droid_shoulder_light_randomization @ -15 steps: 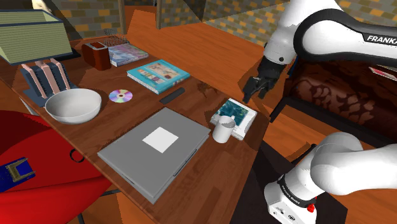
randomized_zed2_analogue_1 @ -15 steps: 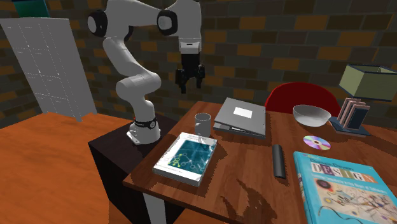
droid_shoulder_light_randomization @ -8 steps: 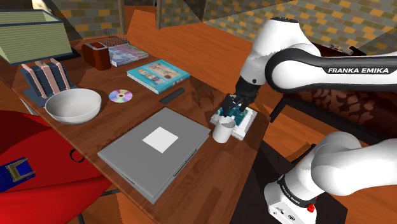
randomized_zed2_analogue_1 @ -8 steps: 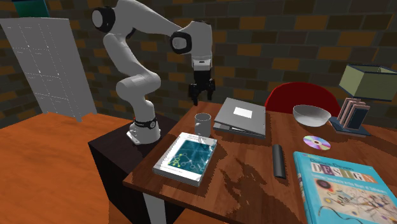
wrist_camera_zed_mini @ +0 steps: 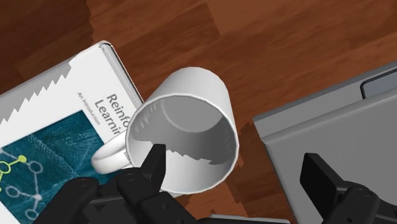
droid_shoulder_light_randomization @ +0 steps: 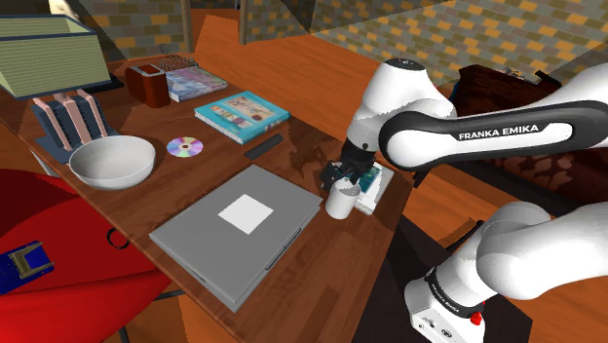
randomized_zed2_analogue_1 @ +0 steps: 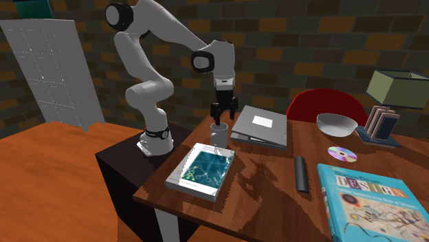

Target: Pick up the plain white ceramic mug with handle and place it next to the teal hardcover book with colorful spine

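Wrist view has the pincer [wrist_camera_zed_mini: 235,172] spread wide just above the mug [wrist_camera_zed_mini: 191,121]. One finger [wrist_camera_zed_mini: 154,159] is at the rim on the handle side and the other is over the laptop's [wrist_camera_zed_mini: 337,133] edge; neither is seen touching the mug. The mug stands upright, mouth up, on the surface [wrist_camera_zed_mini: 254,38], in the narrow gap between a white book [wrist_camera_zed_mini: 57,121] and the grey laptop. Its handle turns toward the white book; I cannot tell whether they touch.

In the shoulder view the pincer [droid_shoulder_light_randomization: 343,175] hangs right over the mug [droid_shoulder_light_randomization: 341,202], which sits near the surface's [droid_shoulder_light_randomization: 331,263] edge on the stand's side. The teal book [droid_shoulder_light_randomization: 243,115] lies well apart from the mug, with a remote [droid_shoulder_light_randomization: 263,146] just beside its near edge. Bare wood runs from the teal book's right in that view out to the surface's edge.

In the second exterior view the teal book [randomized_zed2_analogue_1: 371,203] runs off the lower right corner. A broad stretch of bare wood separates it from the white book [randomized_zed2_analogue_1: 203,170], and the remote [randomized_zed2_analogue_1: 300,174] lies in that stretch, near the teal book.
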Controlling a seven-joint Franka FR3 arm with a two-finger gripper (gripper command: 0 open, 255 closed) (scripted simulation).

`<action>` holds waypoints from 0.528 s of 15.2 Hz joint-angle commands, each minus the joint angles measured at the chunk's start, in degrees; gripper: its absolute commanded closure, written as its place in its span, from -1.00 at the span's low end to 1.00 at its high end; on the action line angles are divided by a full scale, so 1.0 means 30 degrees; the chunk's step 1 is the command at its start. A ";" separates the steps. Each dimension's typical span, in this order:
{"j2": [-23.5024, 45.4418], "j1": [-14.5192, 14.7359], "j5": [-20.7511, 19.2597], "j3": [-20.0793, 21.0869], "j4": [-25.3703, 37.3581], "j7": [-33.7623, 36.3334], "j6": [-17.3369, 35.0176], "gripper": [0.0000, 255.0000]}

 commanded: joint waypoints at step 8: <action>0.0699 -0.0031 0.0011 0.0200 -0.0490 0.0116 0.1203 -1.00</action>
